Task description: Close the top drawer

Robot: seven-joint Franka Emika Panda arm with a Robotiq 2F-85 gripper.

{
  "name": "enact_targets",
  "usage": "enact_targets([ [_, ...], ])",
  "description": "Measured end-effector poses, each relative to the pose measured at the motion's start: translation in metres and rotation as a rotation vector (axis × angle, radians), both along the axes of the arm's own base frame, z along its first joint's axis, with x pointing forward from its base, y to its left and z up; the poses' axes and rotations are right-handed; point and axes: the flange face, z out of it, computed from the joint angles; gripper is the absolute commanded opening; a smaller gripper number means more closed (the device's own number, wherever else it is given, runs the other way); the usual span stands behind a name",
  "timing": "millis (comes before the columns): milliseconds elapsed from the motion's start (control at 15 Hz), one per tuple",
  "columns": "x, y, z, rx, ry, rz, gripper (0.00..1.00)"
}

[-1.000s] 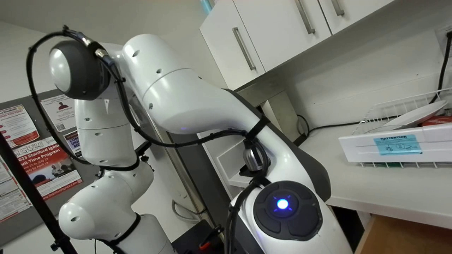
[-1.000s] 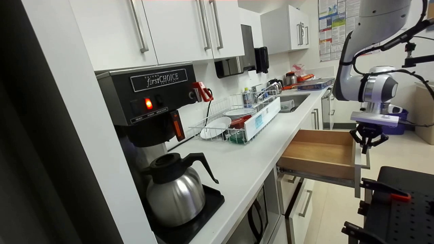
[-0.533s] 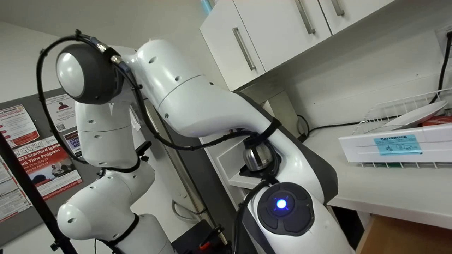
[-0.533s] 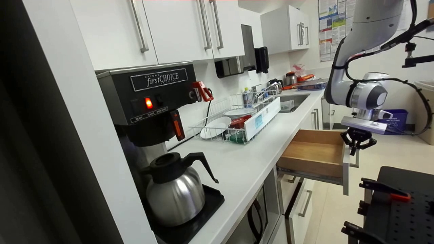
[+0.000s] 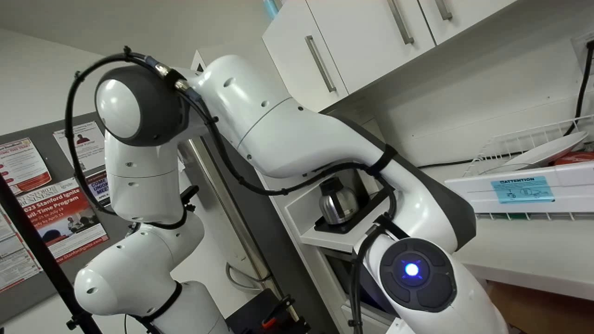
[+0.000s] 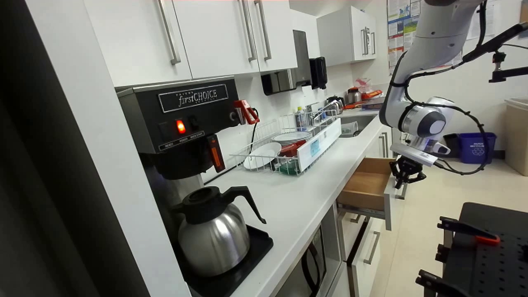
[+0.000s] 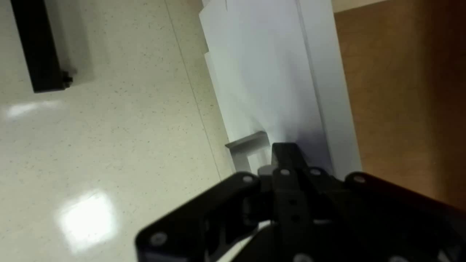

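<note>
The top drawer [image 6: 388, 202] is partly open under the counter, with a white front and a bare wooden inside. Its wooden inside also shows in an exterior view [image 5: 538, 308] and in the wrist view [image 7: 393, 94]. A grey bar handle [image 7: 247, 145] is on the drawer front, partly hidden by my fingers. My gripper [image 6: 399, 185] is on the outer side of the front, near its top edge. In the wrist view the fingers [image 7: 287, 147] are together, empty, against or very close to the front beside the handle. Exact contact is hidden.
A lower drawer [image 6: 367, 255] stands slightly open beneath. A black cart [image 6: 491, 247] with clamps is at the front right. A dish rack [image 6: 317, 144] and a steel coffee pot [image 6: 214, 235] stand on the white counter [image 6: 288, 198].
My arm and gripper have moved toward the counter. The top drawer has slid inward with them and is less open than before. The fingers look shut throughout.
</note>
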Motion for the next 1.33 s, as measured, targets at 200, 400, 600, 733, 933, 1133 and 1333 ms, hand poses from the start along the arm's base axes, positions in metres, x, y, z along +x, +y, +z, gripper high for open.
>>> enact_targets([
  [200,0.026,0.003,-0.02,0.093,-0.021,-0.047,0.0],
  [400,0.053,0.006,-0.037,0.234,-0.059,-0.123,0.0],
  [600,0.075,0.002,-0.047,0.357,-0.11,-0.198,0.0],
  [733,0.088,0.002,-0.051,0.4,-0.147,-0.222,0.0],
  [933,0.107,0.005,-0.049,0.407,-0.18,-0.229,0.0],
  [1133,0.122,0.01,-0.043,0.391,-0.193,-0.218,0.0],
  [1333,0.126,0.014,-0.039,0.341,-0.178,-0.175,0.0],
])
